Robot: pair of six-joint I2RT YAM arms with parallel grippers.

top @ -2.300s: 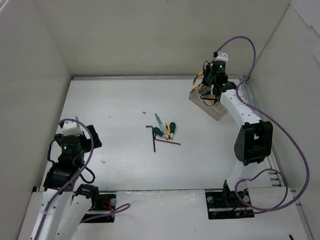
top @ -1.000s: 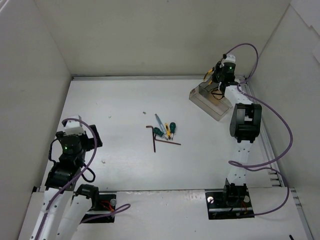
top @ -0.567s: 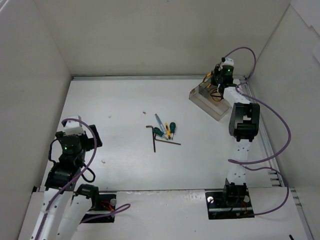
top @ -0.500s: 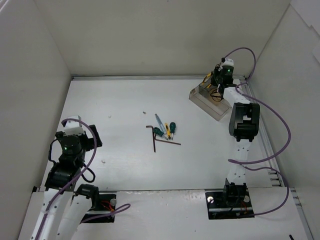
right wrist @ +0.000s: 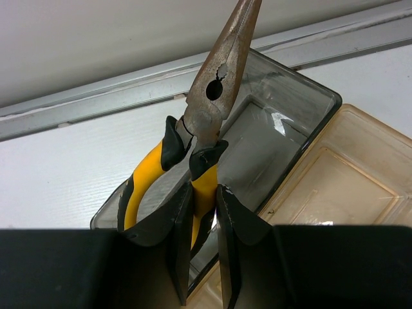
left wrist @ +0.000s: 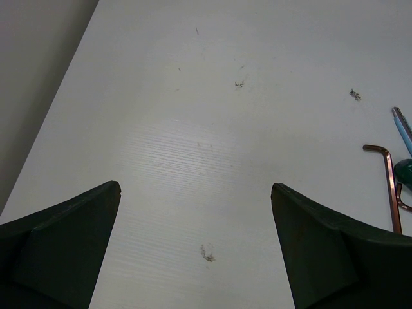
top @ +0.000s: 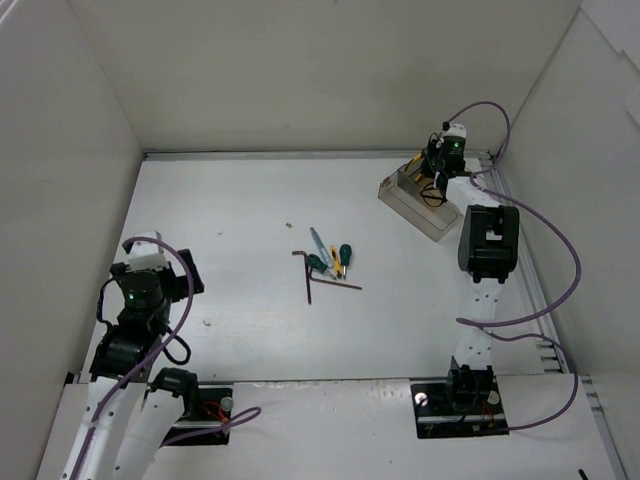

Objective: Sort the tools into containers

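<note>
Pliers (right wrist: 205, 119) held by our R gripper (right wrist: 203, 212), fingers clamped on one yellow handle, long axis pointing straight away, handles down in clear box (right wrist: 257, 148). L gripper (left wrist: 195, 187) open, empty, well apart.

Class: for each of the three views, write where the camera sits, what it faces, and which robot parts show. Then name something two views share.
Top: high behind the bases, looking down on the table; left arm and right arm show.
Left wrist: low over the table, facing a hex key; the open left pincer shows.
Right wrist: facing the box; the right pincer grips pliers.
Shared: top and right wrist both show the box; top and left wrist, the hex key.
</note>
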